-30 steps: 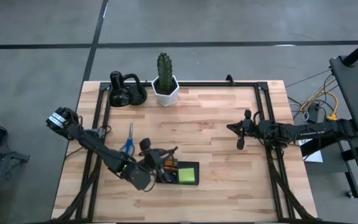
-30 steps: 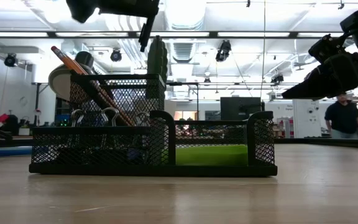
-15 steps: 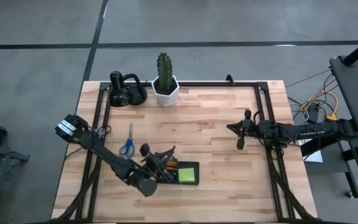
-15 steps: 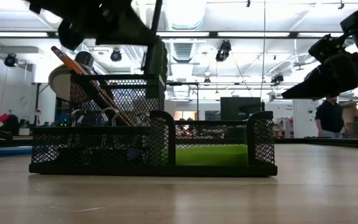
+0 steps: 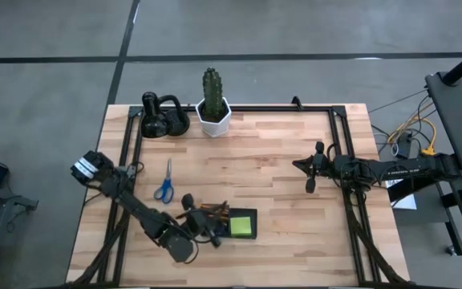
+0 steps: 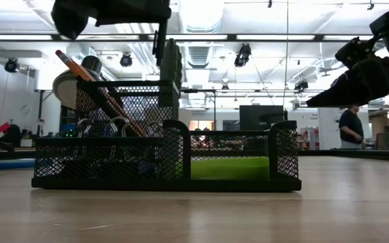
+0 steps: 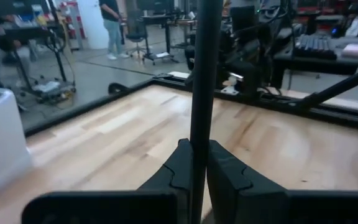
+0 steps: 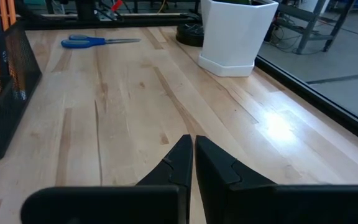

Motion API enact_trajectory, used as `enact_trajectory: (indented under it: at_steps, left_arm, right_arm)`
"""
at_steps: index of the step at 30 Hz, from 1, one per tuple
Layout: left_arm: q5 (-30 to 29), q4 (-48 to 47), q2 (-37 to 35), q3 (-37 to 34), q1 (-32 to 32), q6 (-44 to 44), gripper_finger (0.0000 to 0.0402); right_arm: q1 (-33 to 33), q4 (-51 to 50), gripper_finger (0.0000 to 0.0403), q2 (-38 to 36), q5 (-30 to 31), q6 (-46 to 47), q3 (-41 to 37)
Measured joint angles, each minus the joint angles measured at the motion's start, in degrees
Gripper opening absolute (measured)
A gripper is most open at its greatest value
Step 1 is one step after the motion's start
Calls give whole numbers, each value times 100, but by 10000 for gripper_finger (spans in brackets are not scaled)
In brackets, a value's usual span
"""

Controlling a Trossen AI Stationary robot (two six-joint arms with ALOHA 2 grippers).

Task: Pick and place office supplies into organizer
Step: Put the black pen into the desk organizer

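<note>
Surface: pale wood planks, smooth, satin sheen with a light glare patch in the right wrist view. Organizer: black wire mesh, matt. Sticky-note pad: lime-green paper, flat finish. Cactus pot: white, smooth, semi-gloss. Scissors: glossy blue plastic handles, metal blades. Left end effector: matt black plastic fingers clamped on a thin dark pen, slightly glossy.

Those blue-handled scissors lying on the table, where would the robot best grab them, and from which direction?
Probably from straight above, jaws closing across the narrow middle where blades meet handles. The blue-handled scissors lie flat on the bare wooden table, blades pointing toward the black object beside the white hexagonal cactus pot, clear of the black mesh organizer, so nothing blocks a descent.
</note>
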Motion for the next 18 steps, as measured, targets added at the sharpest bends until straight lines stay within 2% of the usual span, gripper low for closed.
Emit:
enact_trajectory:
  at_steps: [6, 18]
  left_arm:
    - [7, -7, 208, -97, -54, -499, 8]
    - [-138, -4, 487, -107, -54, -492, 10]
  right_arm:
    - [0, 2, 8, 0, 0, 4, 0]
    - [2, 2, 8, 0, 0, 2, 0]
